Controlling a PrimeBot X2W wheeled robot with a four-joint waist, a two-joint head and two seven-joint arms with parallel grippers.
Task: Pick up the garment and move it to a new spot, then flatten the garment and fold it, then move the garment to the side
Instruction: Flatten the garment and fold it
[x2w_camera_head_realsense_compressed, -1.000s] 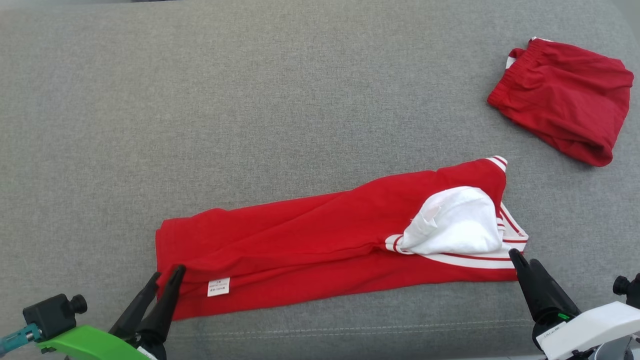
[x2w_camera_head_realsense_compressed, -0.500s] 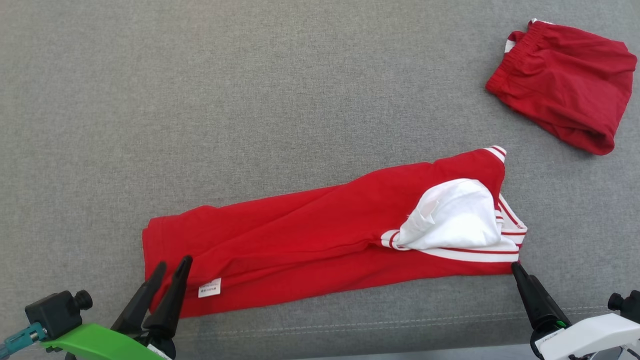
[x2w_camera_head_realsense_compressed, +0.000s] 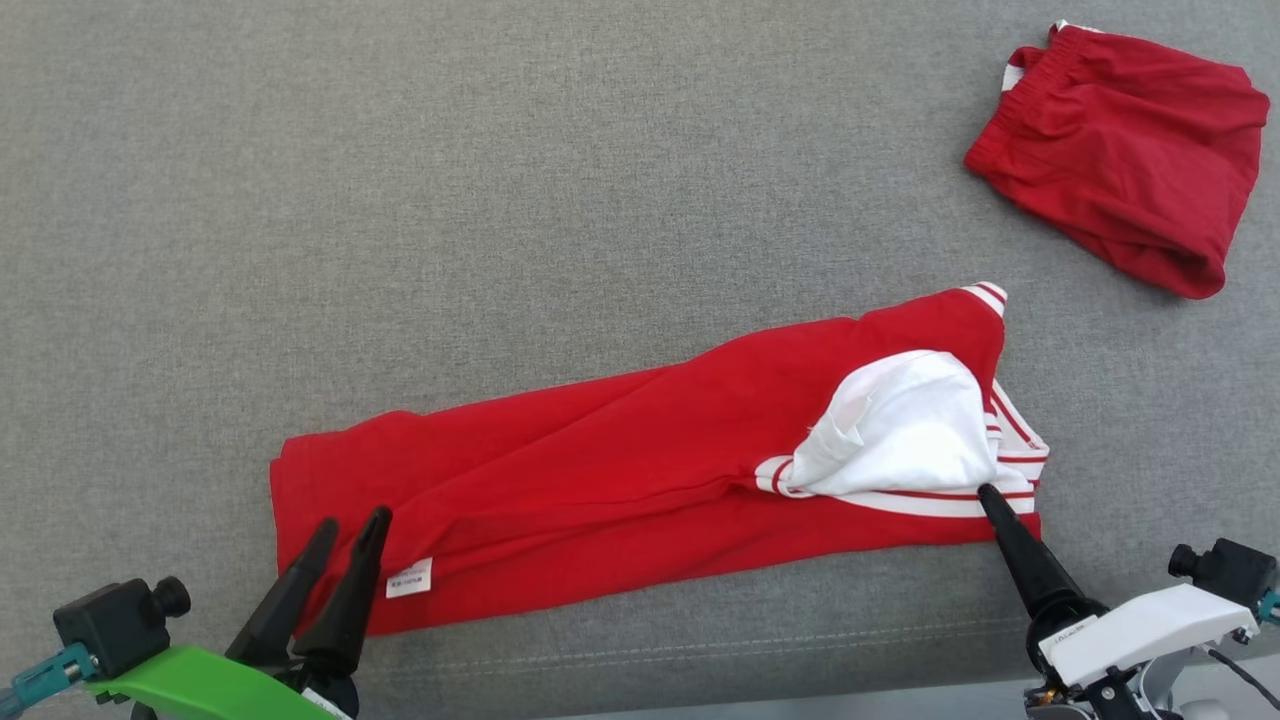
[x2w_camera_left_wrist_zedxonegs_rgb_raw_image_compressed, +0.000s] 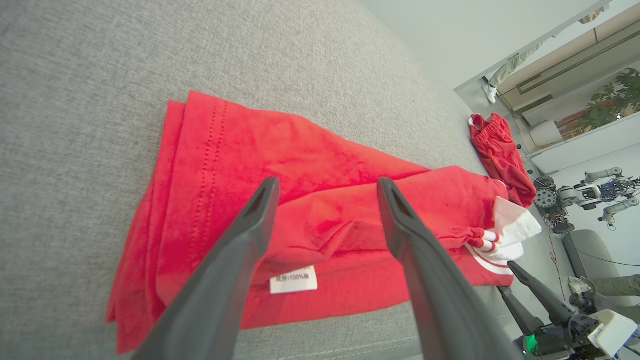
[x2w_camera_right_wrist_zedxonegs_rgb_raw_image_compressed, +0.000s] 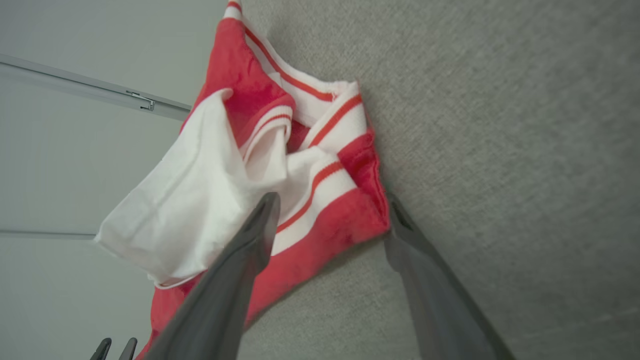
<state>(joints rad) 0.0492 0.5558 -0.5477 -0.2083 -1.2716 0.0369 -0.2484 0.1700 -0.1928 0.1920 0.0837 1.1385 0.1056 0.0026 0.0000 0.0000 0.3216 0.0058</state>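
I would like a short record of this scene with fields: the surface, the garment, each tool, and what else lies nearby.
surface: grey fabric surface
garment: red garment with white striped trim, folded into a long strip, lying flat
label: small white label near its left end
left tool: open, over the left end, beside the label
right tool: open, jaws astride the near right corner
grip: none closed yet
other: red shorts, crumpled, far right, apart

Robotics lab with homely furnishing, wide grey woven-fabric sofa cushion with a stitched seam, another pale jointed robot arm beyond it, leafy green potted plant, plain white wall
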